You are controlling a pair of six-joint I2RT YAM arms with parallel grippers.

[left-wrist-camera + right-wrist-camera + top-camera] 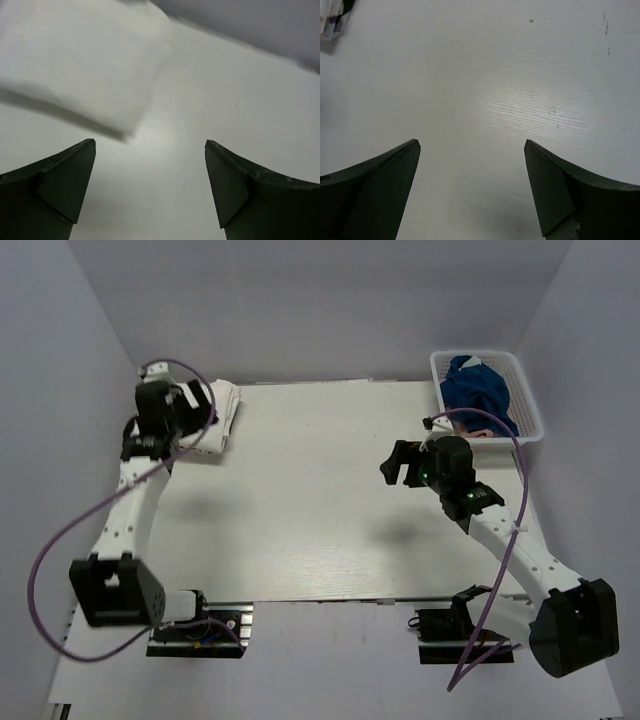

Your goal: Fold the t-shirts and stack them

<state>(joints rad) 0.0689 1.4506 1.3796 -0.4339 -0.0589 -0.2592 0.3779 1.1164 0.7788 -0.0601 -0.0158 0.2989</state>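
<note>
A folded white t-shirt stack (218, 418) lies at the table's far left. In the left wrist view it is a blurred white folded cloth (75, 60) at upper left, with no print showing. My left gripper (190, 405) hovers over the stack's near edge; in its own view the gripper (150, 150) is open and empty above bare table. My right gripper (395, 465) is open and empty over the table's right middle; its own view (472, 147) shows bare table between the jaws. A scrap of white cloth with a multicolour print (332, 20) shows at that view's top left corner.
A white mesh basket (528, 405) stands at the far right corner and holds a blue garment (478, 390). Grey walls close in the table on the left, back and right. Purple cables loop from both arms.
</note>
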